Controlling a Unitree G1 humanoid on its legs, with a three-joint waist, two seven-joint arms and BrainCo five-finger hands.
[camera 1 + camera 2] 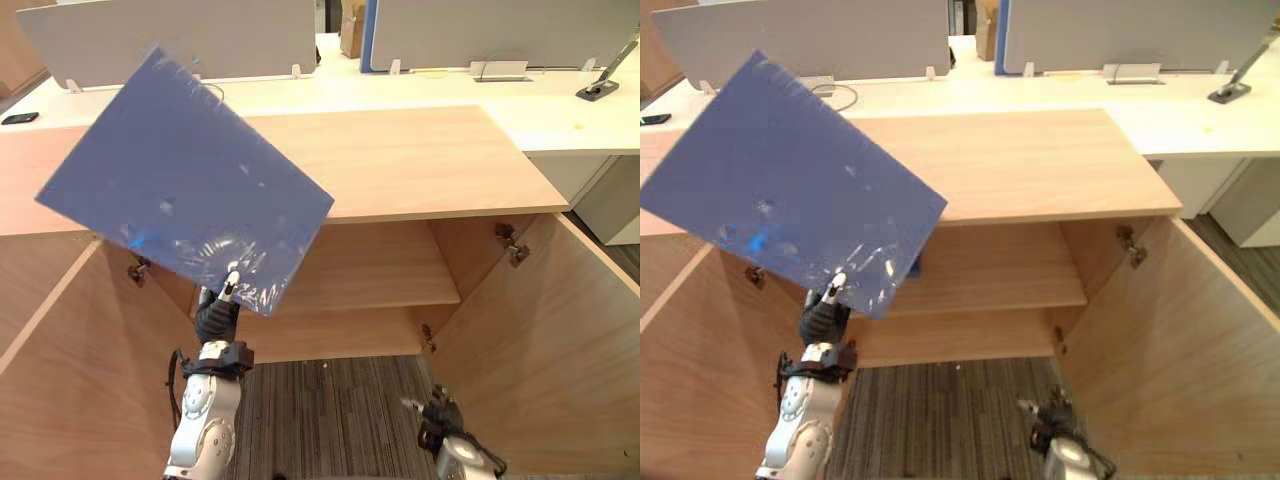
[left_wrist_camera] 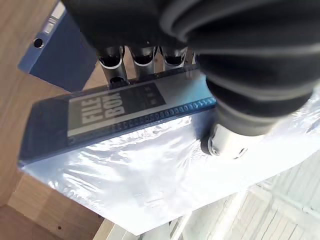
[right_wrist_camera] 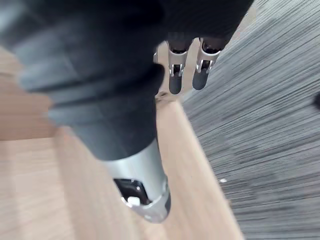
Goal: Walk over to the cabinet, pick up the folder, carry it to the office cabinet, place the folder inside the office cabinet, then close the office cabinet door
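Pinching the blue folder (image 1: 185,180) by its spine edge between fingers and thumb, the left hand (image 1: 218,318) holds it tilted above itself, probably to aim it at the shelf (image 1: 370,270) of the open office cabinet (image 1: 420,160) just beyond. The right hand (image 1: 437,415) hangs low, relaxed and empty.

"FILE BOX" is being displayed in pale capitals on the spine label (image 2: 117,107) of the folder (image 1: 185,180) at ten o'clock.
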